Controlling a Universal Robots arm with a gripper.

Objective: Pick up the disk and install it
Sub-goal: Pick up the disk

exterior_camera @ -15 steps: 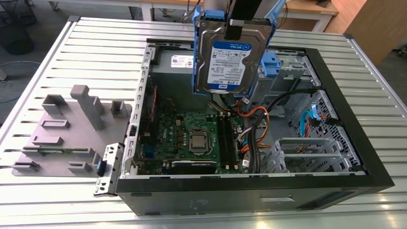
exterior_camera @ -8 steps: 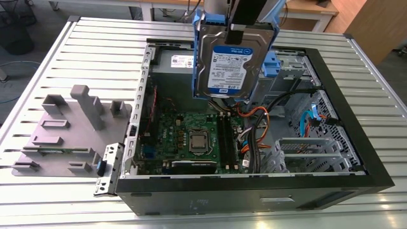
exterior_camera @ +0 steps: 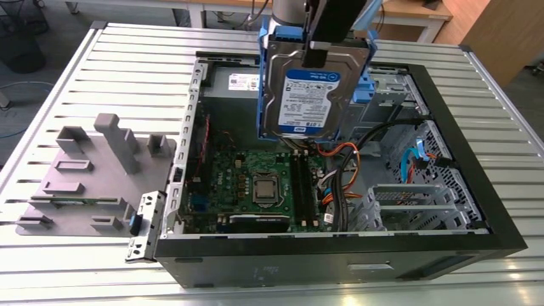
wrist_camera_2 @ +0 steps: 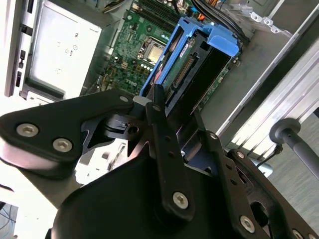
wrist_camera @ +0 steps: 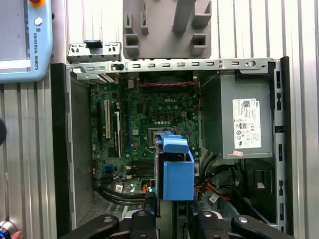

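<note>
Silver metal and a blue-and-white label mark the disk (exterior_camera: 313, 95), one in number, which is held upright in the air over the open computer case (exterior_camera: 476, 217), above the single green motherboard (exterior_camera: 255, 185). The gripper (exterior_camera: 319, 54) is clamped on the disk's upper edge. That edge is hidden behind the black fingers, and the gripper's body is cut off by the exterior view's frame. How far the disk's lower end reaches into the case is hard to judge. Two blue side rails (exterior_camera: 264, 83) are counted, one along each long edge. In the first wrist view the disk (wrist_camera: 177, 169) is seen end-on, its label hidden behind blue plastic. A bundle of cables (exterior_camera: 340, 153) is partly covered by the disk. Inside the case one grey power-supply box (wrist_camera: 244, 124) with a white sticker and one silver drive cage (exterior_camera: 408, 204) are seen. One grey moulded holder (exterior_camera: 93, 166) lies on the slatted metal table (exterior_camera: 111, 64), beside the case on the exterior view's left.
</note>
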